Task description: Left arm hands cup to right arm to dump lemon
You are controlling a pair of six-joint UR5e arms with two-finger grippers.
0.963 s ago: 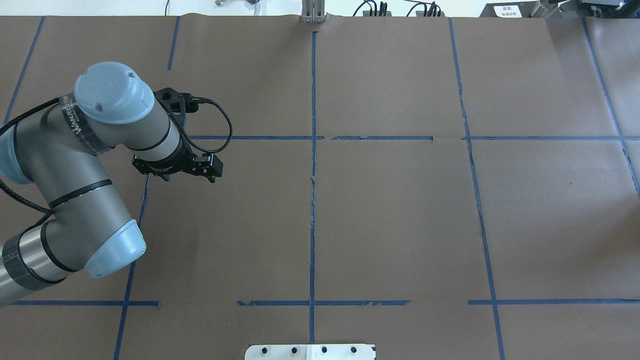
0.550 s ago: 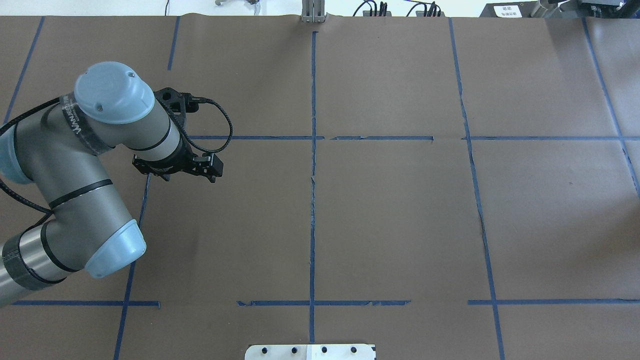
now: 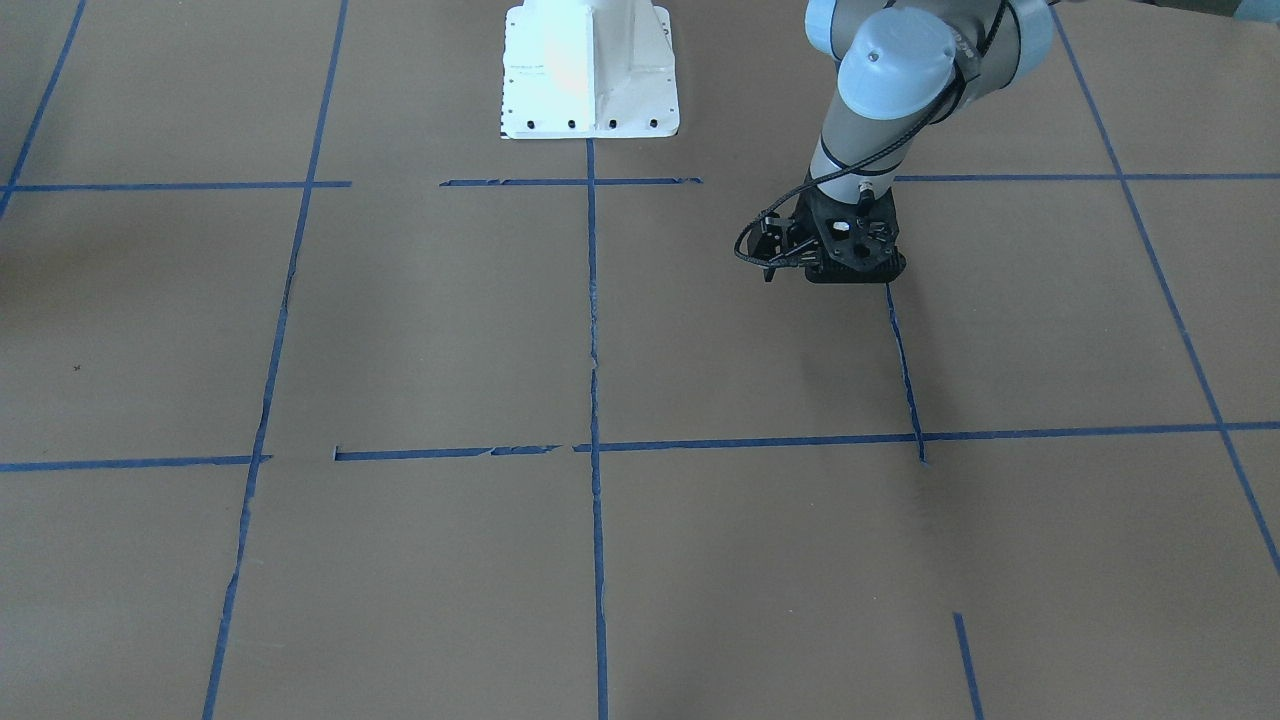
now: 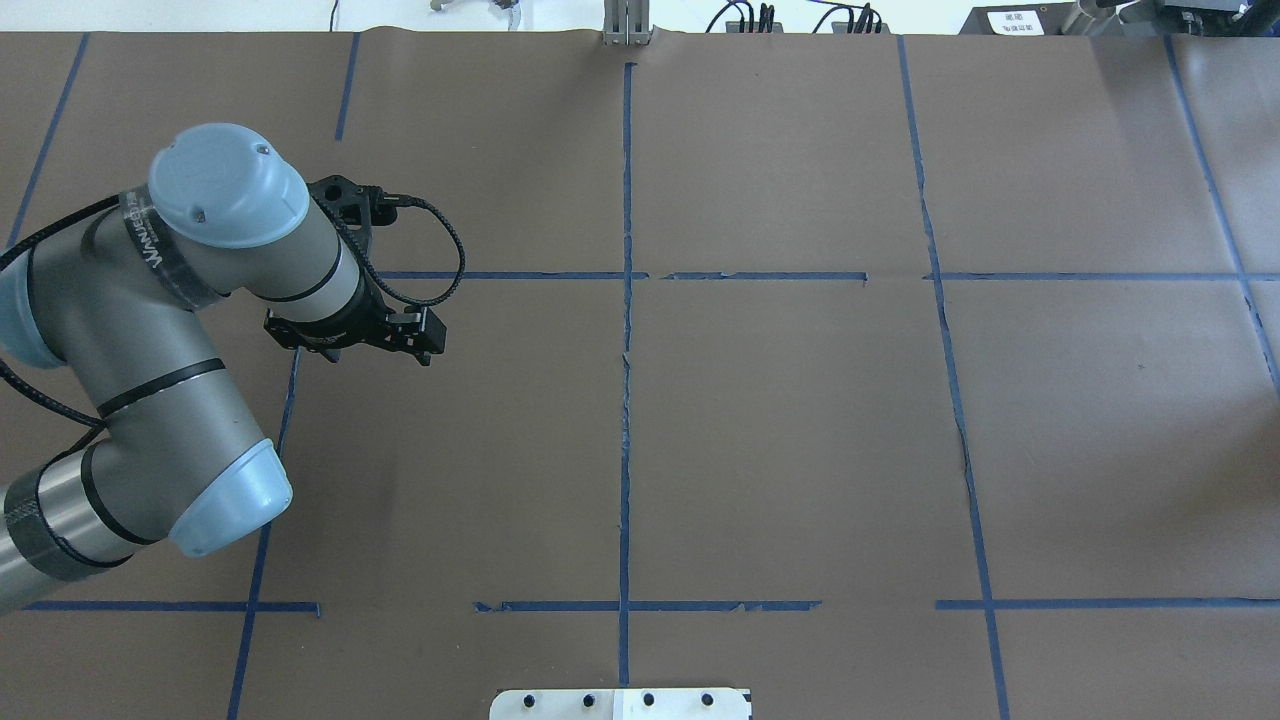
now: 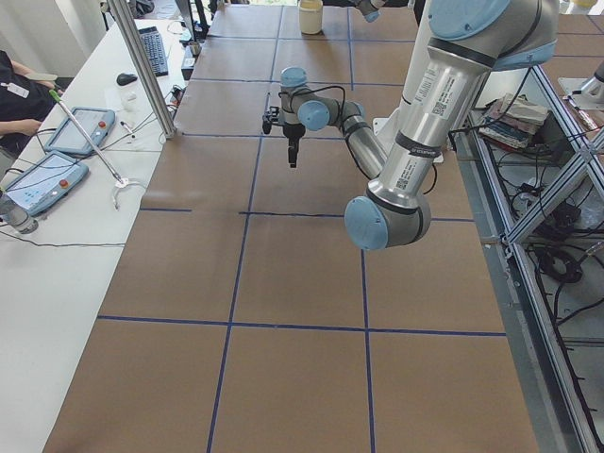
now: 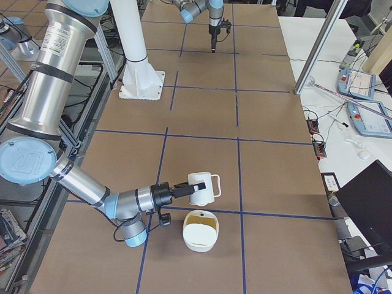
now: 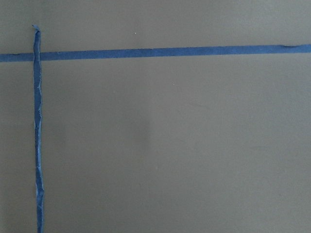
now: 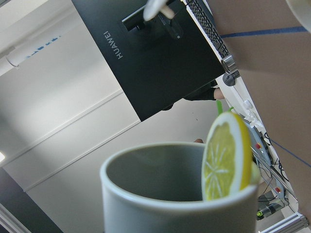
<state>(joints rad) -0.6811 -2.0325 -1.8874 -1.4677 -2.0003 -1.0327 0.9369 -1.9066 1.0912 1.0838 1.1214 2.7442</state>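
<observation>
Thick silver-grey left arm (image 4: 150, 330) is hovering well apart. The left gripper (image 5: 293, 156) is carrying nothing, jaws wide open. Slim silver right arm (image 6: 79, 184) is holding the white smooth cup (image 6: 202, 187) tipped beside a white oval tub (image 6: 197, 240). The right gripper (image 6: 182, 191) is closed on the cup. Yellow lemon slice (image 8: 227, 158) is sitting at the cup's rim. Risk: it's likely dropping onto the table if the mouth isn't over the tub.

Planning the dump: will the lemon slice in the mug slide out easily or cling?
The lemon slice stands on edge against the rim of the mug, poking above it, so it probably tips out with little tilt. Its cut face looks moist, so it might cling to the smooth grey wall.
</observation>
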